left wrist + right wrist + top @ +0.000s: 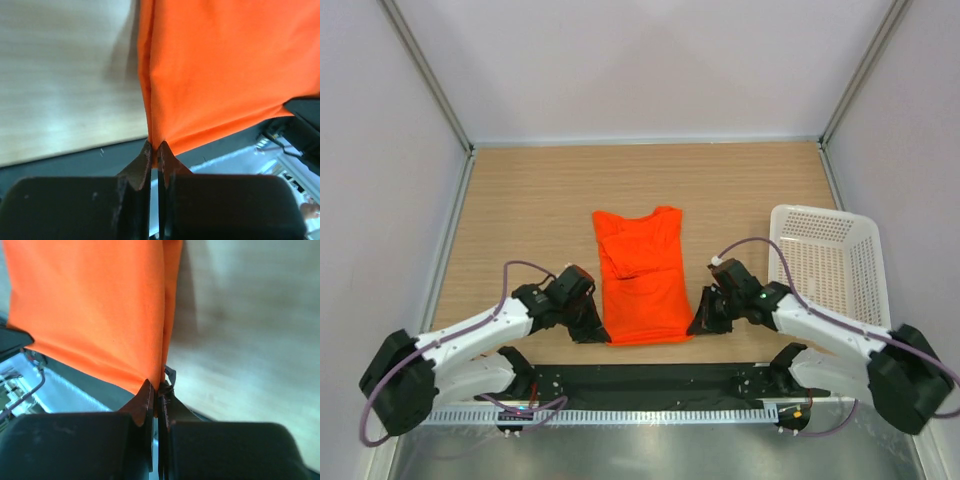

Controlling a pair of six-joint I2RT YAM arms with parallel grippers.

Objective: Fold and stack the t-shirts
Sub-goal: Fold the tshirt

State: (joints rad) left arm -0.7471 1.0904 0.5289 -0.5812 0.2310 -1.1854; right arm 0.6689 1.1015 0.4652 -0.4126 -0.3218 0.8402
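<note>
The orange-red t-shirt lies on the wooden table, its sides folded in to a narrow strip, collar at the far end. My left gripper is shut on the near left corner of the t-shirt's hem; in the left wrist view the t-shirt fans out from my closed left gripper. My right gripper is shut on the near right corner; in the right wrist view the t-shirt runs up from my pinched right gripper.
A white lattice basket stands at the right of the table, beside my right arm. A black strip and metal rail run along the near edge. Walls enclose the left, right and far sides.
</note>
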